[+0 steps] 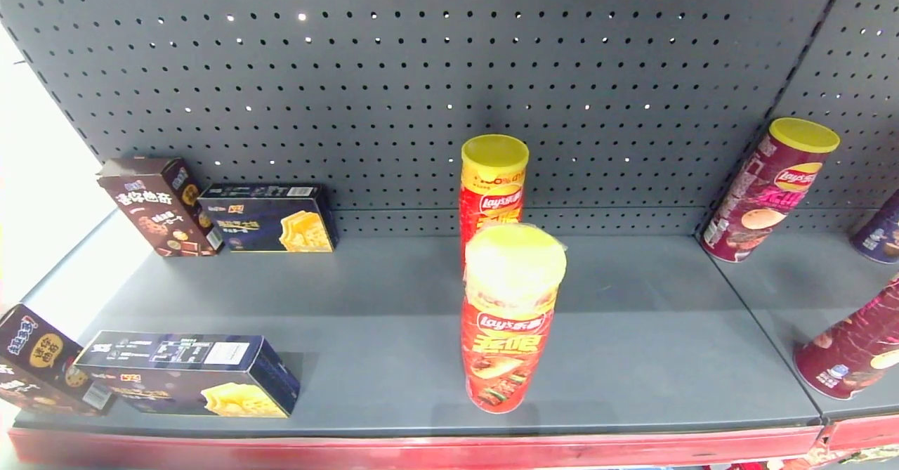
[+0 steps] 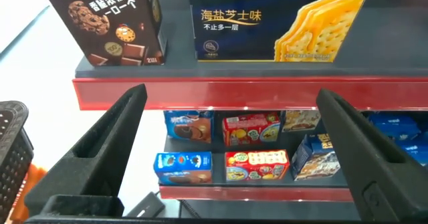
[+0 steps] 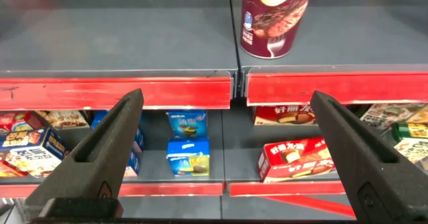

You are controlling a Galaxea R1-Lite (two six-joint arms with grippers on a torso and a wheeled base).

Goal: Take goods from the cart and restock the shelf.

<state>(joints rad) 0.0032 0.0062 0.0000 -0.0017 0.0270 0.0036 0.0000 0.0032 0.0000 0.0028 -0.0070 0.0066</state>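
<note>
l grip point(image 2: 232, 93) open, empty | r grip point(image 3: 227, 95) open, empty | purple can point(image 3: 275, 17) on shelf point(image 3: 134, 43), well past r jaws

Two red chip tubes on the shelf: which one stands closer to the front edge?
The mid-shelf red tube, which partly hides the other red tube standing back by the pegboard wall.
</note>
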